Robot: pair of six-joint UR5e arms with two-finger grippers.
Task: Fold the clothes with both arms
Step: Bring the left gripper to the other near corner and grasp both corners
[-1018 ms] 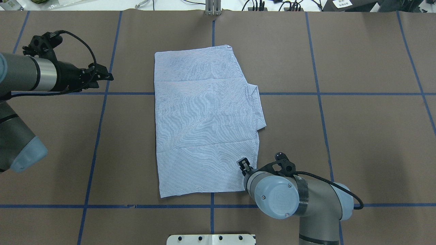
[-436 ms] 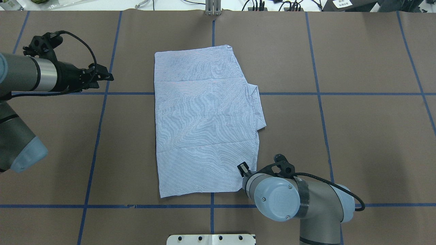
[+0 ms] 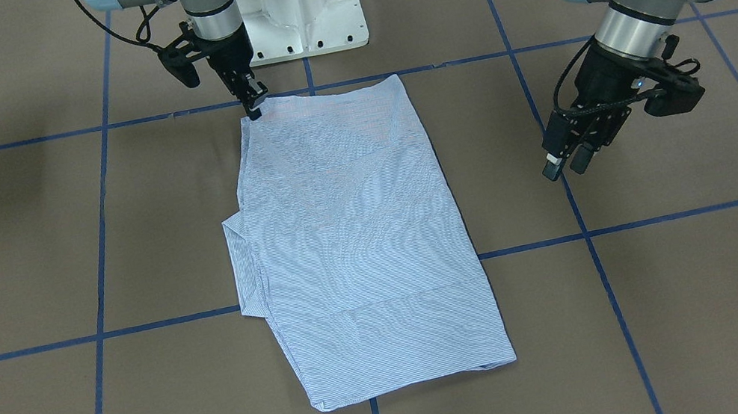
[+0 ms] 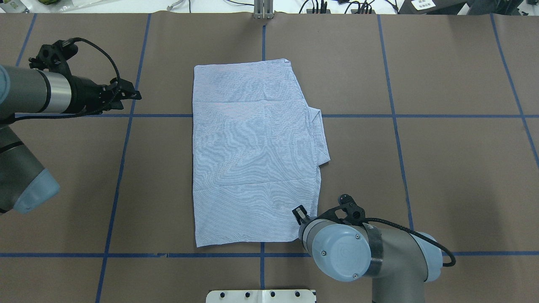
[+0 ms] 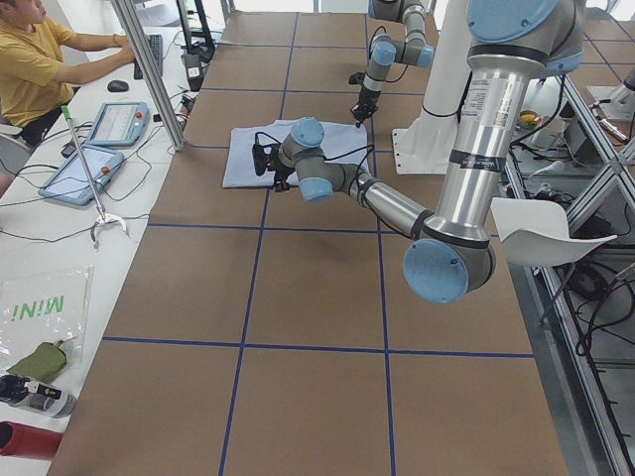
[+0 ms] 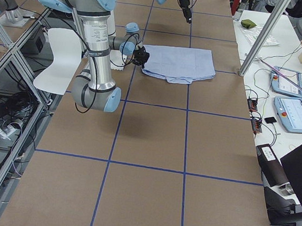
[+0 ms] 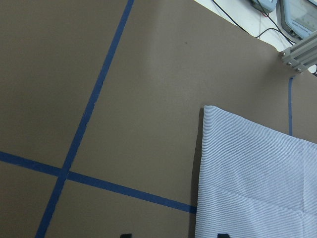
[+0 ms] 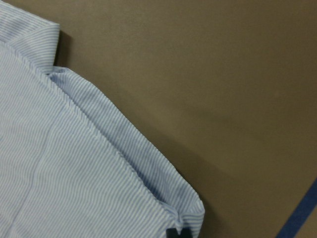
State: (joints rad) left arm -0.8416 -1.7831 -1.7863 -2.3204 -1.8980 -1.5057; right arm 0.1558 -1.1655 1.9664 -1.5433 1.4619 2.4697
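The light blue striped shirt (image 4: 252, 155) lies folded into a long rectangle in the middle of the brown table, with a flap sticking out on its right side (image 4: 321, 139). My right gripper (image 4: 300, 210) is shut on the shirt's near right corner, low at the table; the front view (image 3: 254, 108) and the right wrist view (image 8: 74, 173) show the pinched cloth. My left gripper (image 4: 134, 94) is open and empty. It hovers left of the shirt's far left corner, apart from it (image 3: 563, 165). The left wrist view shows that corner (image 7: 257, 178).
The white pedestal base (image 3: 299, 3) stands at the table's near edge behind the shirt. Blue tape lines (image 4: 122, 168) cross the brown cover. An aluminium post (image 4: 263, 10) stands at the far edge. An operator (image 5: 30, 69) sits with tablets beyond it.
My right gripper has closed on the shirt's corner. The shirt has shifted slightly nearer and its edges lie straighter. The left arm has hardly moved.
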